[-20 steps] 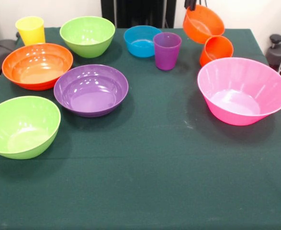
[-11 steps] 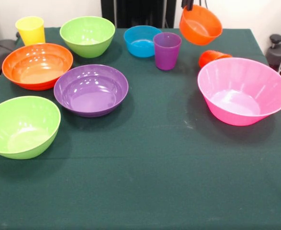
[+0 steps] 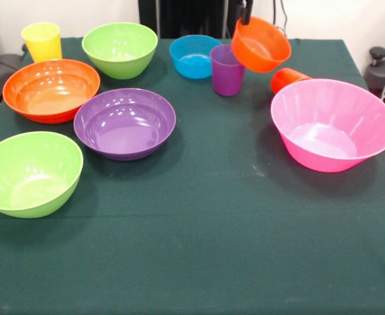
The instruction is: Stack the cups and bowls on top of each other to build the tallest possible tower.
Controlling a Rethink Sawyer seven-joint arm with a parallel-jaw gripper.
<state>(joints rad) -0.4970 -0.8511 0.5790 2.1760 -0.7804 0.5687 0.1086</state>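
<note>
Upper left of the frame, a yellow tapered plastic cup (image 3: pixel 41 41) stands behind a large glossy orange plastic bowl (image 3: pixel 50 90). At top centre the ribbed purple plastic cup (image 3: pixel 227 70) is partly covered by a small glossy orange plastic bowl (image 3: pixel 260 44), which hangs tilted above the green-clothed table (image 3: pixel 199 230), its rim pinched by the dark claw (image 3: pixel 246 13). That bowl has shifted left since half a second ago. The claw's upper part is cut off at the top edge.
</note>
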